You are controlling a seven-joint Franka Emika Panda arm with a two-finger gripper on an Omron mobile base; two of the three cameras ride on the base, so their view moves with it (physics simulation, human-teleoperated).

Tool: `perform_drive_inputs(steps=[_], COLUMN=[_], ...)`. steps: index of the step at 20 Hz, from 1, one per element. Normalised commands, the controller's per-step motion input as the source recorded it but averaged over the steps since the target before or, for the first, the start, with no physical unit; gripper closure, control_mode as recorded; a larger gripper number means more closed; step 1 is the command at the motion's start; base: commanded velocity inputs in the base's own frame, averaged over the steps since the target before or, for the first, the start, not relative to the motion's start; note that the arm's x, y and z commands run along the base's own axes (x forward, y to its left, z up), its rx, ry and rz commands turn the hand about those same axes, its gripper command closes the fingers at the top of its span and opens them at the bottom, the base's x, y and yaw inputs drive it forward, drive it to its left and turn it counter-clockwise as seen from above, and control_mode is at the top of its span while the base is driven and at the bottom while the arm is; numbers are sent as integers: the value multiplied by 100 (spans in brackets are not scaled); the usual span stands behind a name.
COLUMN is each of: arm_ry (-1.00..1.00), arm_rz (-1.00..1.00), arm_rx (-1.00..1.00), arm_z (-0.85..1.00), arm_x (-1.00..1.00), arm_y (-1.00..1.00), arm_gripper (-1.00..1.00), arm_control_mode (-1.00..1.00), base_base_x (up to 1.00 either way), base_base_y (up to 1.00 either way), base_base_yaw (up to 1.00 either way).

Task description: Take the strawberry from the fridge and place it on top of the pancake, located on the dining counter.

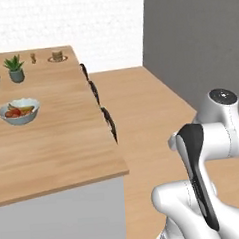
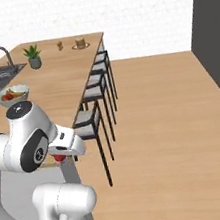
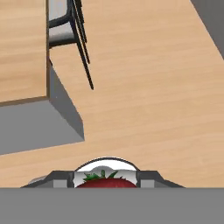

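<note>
Hand view — strawberry (image 3: pixel 105 181) between gripper (image 3: pixel 105 179) fingers

The white arm is folded low beside the near corner of the dining counter (image 2: pixel 63 92), elbow raised and forearm pointing forward. Its gripper (image 2: pixel 63 156) hangs just off that corner, aimed down at the floor, jaws closed on the strawberry (image 3: pixel 106 181), whose red body and green leaves show between them.
</note>
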Motion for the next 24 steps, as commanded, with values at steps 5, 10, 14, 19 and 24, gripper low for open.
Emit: perform_drive_inputs(steps=[5, 10, 14, 19, 24], arm_ry=[0, 0, 0, 0, 0], arm_rz=[0, 0, 0, 0, 0], arm_rx=[0, 0, 0, 0, 0], arm_z=[0, 0, 0, 0, 0], arm_x=[0, 0, 0, 0, 0], arm_y=[0, 0, 0, 0, 0], arm_gripper=[100, 100, 100, 100, 100], arm_control_mode=[100, 100, 100, 100, 100], base_base_x=[100, 100, 100, 100, 86], base_base_y=[-100, -93, -89, -99, -100], base_base_yaw=[27, 48, 52, 49, 53])
